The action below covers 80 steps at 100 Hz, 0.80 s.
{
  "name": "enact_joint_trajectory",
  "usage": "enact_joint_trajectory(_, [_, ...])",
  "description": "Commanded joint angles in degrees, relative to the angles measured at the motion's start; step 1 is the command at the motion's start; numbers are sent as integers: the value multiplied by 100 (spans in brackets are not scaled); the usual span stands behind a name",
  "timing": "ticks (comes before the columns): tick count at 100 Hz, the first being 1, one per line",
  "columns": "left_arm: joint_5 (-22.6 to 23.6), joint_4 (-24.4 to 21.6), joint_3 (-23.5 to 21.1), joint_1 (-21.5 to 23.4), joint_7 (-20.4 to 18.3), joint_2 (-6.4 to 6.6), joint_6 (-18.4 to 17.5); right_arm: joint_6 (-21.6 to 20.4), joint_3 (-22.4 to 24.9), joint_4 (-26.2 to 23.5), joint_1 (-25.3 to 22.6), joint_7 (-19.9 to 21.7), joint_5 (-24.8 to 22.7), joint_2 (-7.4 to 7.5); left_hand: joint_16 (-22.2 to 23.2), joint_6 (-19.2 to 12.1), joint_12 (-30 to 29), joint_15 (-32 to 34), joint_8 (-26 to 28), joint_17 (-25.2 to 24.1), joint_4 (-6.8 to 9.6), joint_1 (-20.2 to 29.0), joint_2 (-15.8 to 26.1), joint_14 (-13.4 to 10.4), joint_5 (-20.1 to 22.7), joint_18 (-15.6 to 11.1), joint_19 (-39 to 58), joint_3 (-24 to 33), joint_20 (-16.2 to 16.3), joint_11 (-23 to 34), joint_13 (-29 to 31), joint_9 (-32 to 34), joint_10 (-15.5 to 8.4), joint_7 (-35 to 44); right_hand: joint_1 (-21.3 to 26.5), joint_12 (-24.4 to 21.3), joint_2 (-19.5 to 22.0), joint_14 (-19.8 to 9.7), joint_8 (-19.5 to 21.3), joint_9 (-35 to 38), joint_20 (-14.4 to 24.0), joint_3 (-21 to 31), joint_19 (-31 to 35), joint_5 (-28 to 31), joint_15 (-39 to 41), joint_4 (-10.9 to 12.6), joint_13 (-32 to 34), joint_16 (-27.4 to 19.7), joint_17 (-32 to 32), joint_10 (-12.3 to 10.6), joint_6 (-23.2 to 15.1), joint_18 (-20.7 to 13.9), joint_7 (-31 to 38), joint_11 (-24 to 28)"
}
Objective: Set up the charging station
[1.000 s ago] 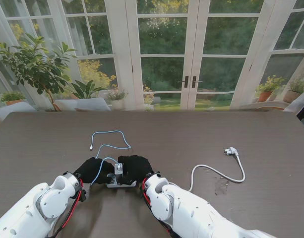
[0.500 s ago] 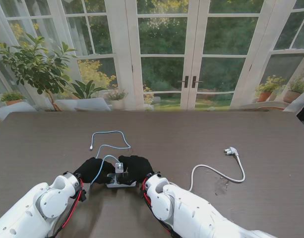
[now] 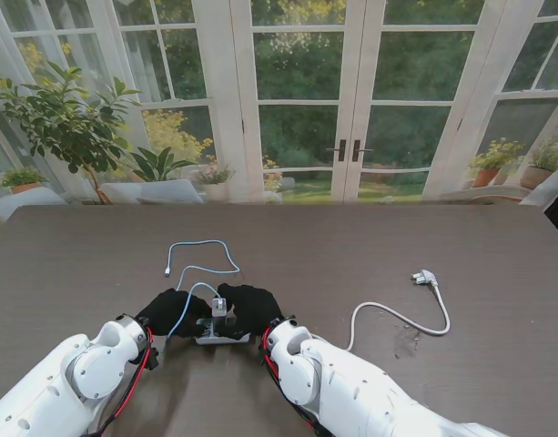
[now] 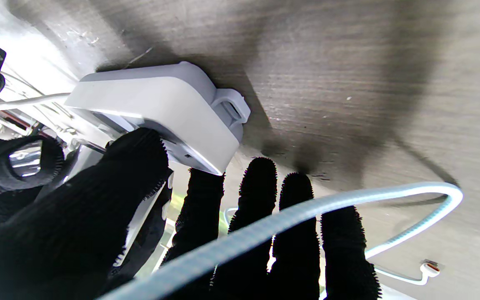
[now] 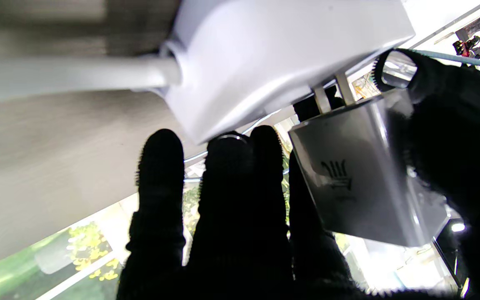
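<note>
The black-gloved right hand [image 3: 249, 306] grips a small white charger cube [image 5: 369, 175] with its prongs partly in the grey plastic power strip [image 4: 161, 108], which lies between both hands while the black-gloved left hand [image 3: 174, 311] braces it, thumb pressing.

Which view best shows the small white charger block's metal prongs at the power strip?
Right wrist view: the small white charger block, pinched in the right hand, has two prongs visibly meeting the white plastic power strip. The stand view shows only a tiny block. In the left wrist view, fingers hide the block.
</note>
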Motion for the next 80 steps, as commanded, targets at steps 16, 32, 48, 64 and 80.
enact_joint_trajectory(16, [-4,48,32,49,-181,-4,31,-113,3,170,-67,-11,17,-35,-32,25,80,113,47,-55,126,-181,30,123,78,-48,176,-71,78,13,182,126,38,-3,-413,-79,-196,754,130,-53,116,-78,-105,24,-237,44,-104,-6050,-25,-128,-450,133,-1035,166])
enact_joint_trajectory(32, [-9,49,35,45,-195,-3,36,-201,8,234,-58,-77,11,-55,-29,27,84,114,47,-56,124,-193,26,130,72,-47,176,-74,77,14,186,126,45,-5,-590,-100,-226,770,153,-96,124,-81,-118,17,-223,3,-114,-6069,-29,-140,-486,159,-1016,142])
enact_joint_trajectory(48, [-17,47,39,46,-207,-2,47,-282,35,277,-60,-123,45,-77,-26,23,90,117,48,-54,122,-201,19,125,80,-41,178,-85,77,19,189,128,35,-3,-700,-104,-216,825,162,-166,135,-74,-140,-88,-205,-25,-141,-6079,-45,-146,-392,224,-1030,151])
enact_joint_trajectory(64, [-28,47,41,48,-210,-3,54,-348,41,323,-54,-169,62,-105,-22,34,97,121,50,-52,124,-188,22,136,86,-41,180,-91,77,27,194,133,40,1,-835,-105,-139,867,158,-262,149,-93,-168,-220,-186,-45,-185,-6075,-79,-156,-281,268,-1060,162])
enact_joint_trajectory(80, [-27,62,42,43,-196,-5,46,-414,58,380,-55,-241,87,-142,-10,41,108,146,50,-33,128,-167,22,139,87,-49,192,-80,79,35,206,143,41,2,-1035,-102,101,951,176,-334,172,-146,-217,-242,-148,-62,-246,-6062,-128,-150,-278,346,-1014,205])
